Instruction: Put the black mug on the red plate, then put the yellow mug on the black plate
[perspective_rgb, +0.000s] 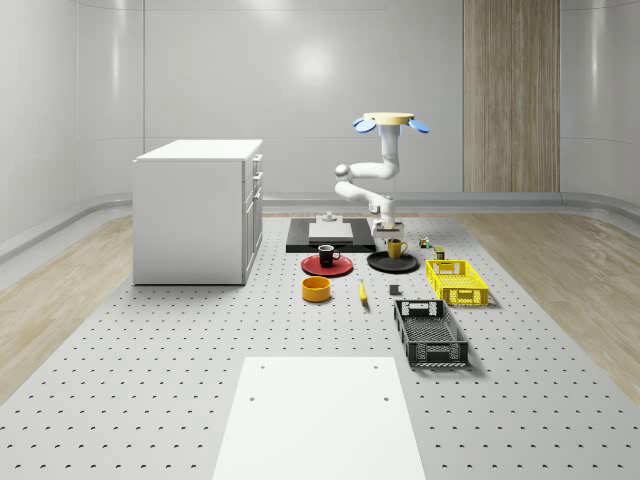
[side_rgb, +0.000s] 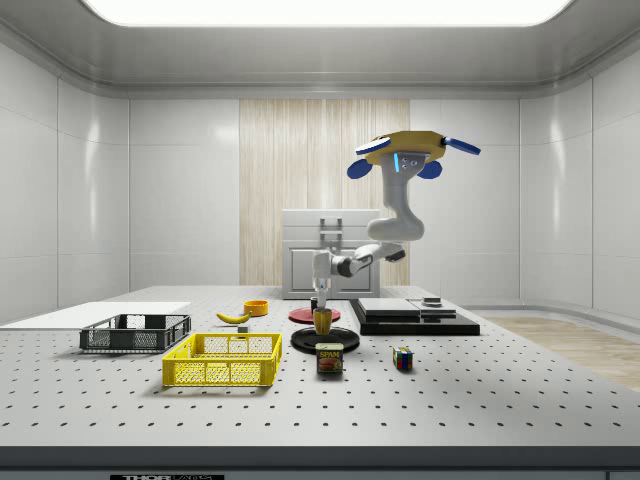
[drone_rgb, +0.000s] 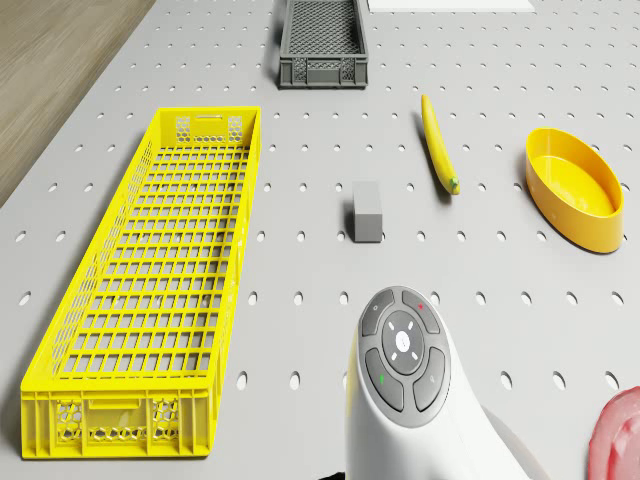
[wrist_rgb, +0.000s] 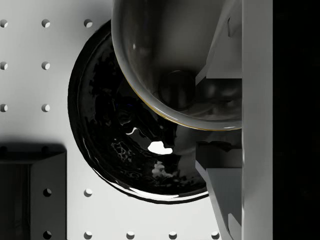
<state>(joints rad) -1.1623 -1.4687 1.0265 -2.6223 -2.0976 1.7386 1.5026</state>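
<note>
Your gripper (side_rgb: 322, 306) is open around the yellow mug's (perspective_rgb: 396, 248) rim, and the mug stands on the black plate (perspective_rgb: 392, 263). Your drone (perspective_rgb: 391, 122) hovers above; the black mug (perspective_rgb: 327, 254) sits on the red plate (perspective_rgb: 327, 266).

One mug (perspective_rgb: 328, 254) sits on its plate (perspective_rgb: 327, 265); my other mug (perspective_rgb: 396, 248) is on the next plate (perspective_rgb: 392, 263), beside it.
</note>
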